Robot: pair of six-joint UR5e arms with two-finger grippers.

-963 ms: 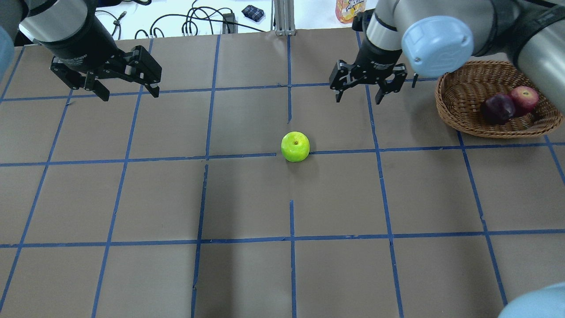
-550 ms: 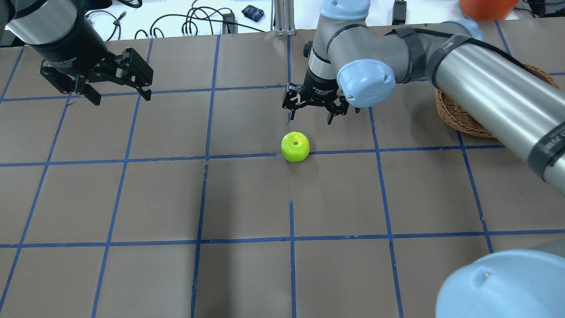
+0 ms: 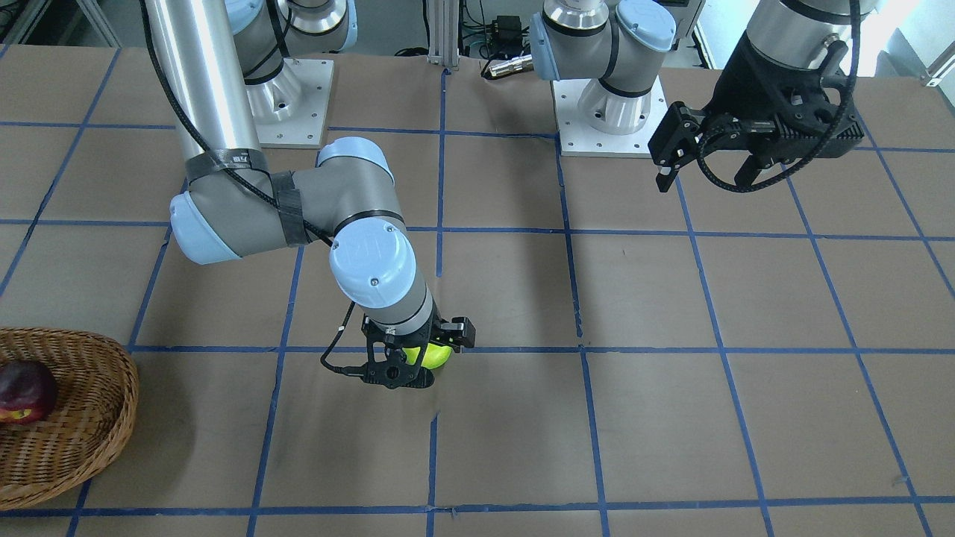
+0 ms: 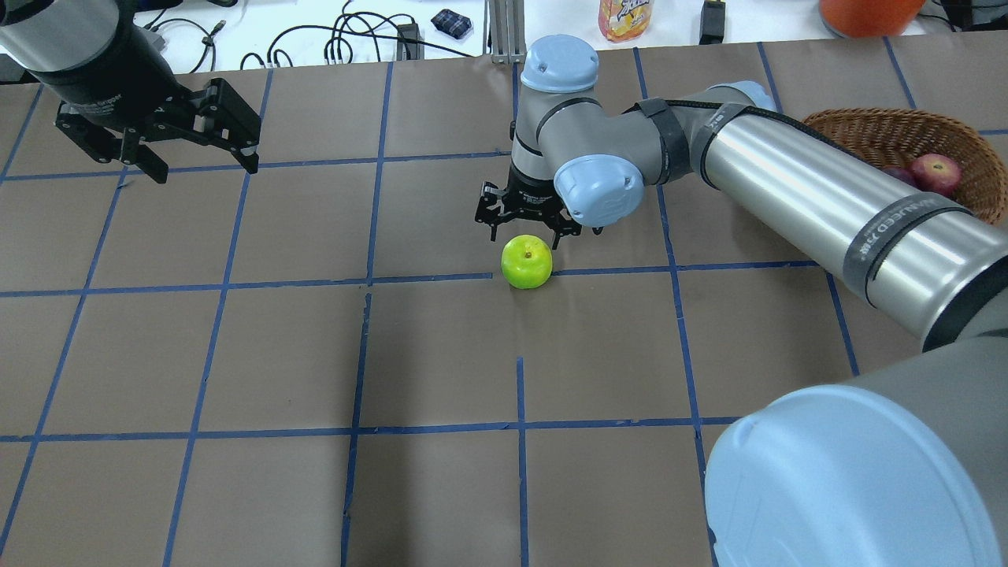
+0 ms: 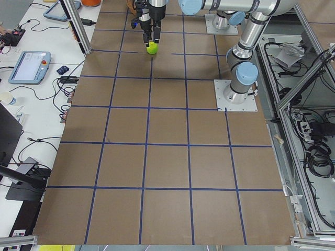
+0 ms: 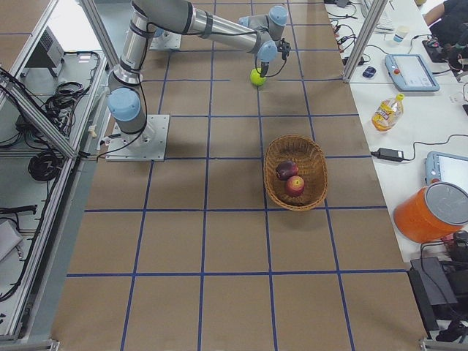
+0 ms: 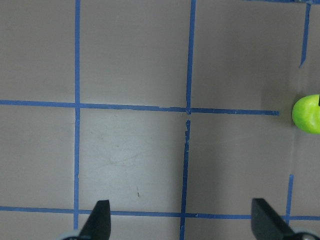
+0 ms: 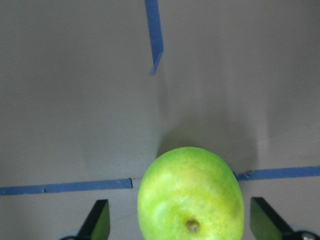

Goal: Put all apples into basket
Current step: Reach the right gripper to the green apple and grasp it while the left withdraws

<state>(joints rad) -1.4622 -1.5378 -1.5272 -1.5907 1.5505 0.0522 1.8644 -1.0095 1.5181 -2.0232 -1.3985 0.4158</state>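
The right tool [image 4: 526, 234] is standing spread apart around the green apple [image 4: 527, 262] on the bench [image 4: 441, 354]. The left tool [image 4: 207, 172] is hovering spread apart, well clear. The red apple [image 6: 295, 185] and maroon apple [image 6: 285, 170] are lying in the basket [image 6: 295, 139].

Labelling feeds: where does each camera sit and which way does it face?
Front-facing: across the table, facing robot; left pincer, right pincer.
Overhead: behind the robot, looking forward and down; both pincers.
Exterior left: table's left end, looking along it; left base nearest.
Exterior right: table's right end; right base nearest.
Left wrist: looking down at table; left pincer.
Right wrist: looking down at green apple; right pincer.
Shared: both wrists see that apple.
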